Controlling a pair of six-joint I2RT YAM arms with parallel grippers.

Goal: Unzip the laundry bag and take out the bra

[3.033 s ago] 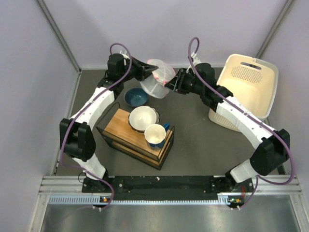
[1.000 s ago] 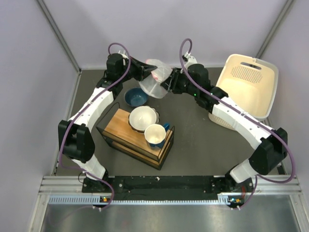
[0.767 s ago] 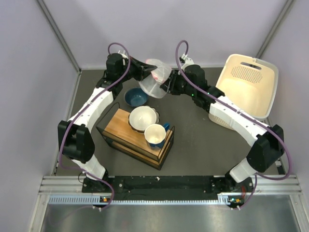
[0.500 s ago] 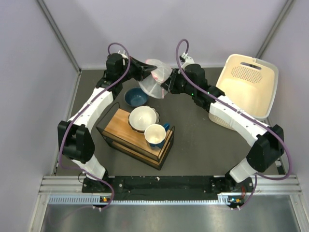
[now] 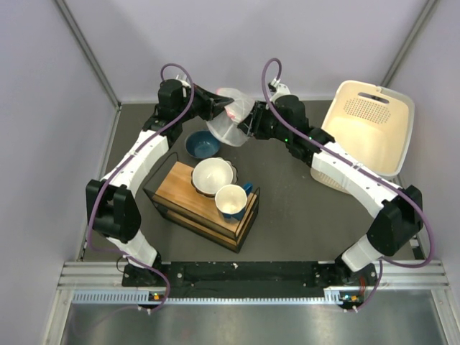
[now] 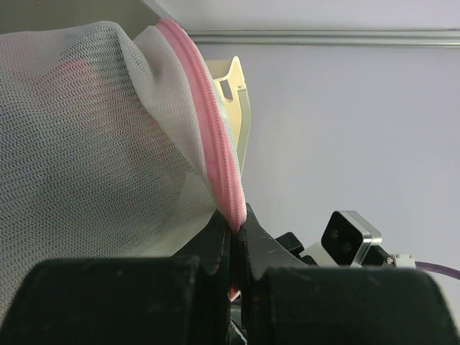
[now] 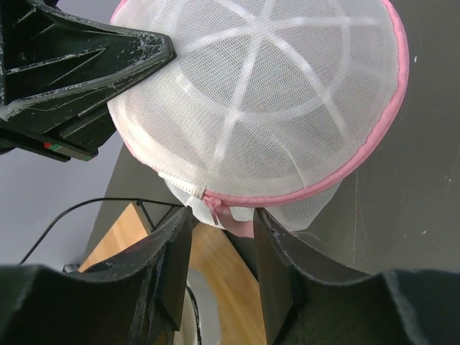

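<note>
The white mesh laundry bag with pink zipper trim hangs above the table at the back centre. My left gripper is shut on the pink trim at the bag's rim and holds it up. My right gripper is open at the bag's right side. In the right wrist view the pink zipper pull hangs between its fingers, not pinched. The bag's dome fills that view. A faint red patch shows through the mesh; the bra is otherwise hidden.
A cream perforated basket leans at the back right. A blue bowl sits under the bag. A wooden rack holds a white bowl and a cup at the centre.
My right gripper has moved slightly left at the bag, its open fingers now on either side of the zipper pull. The left gripper has kept its hold on the trim.
</note>
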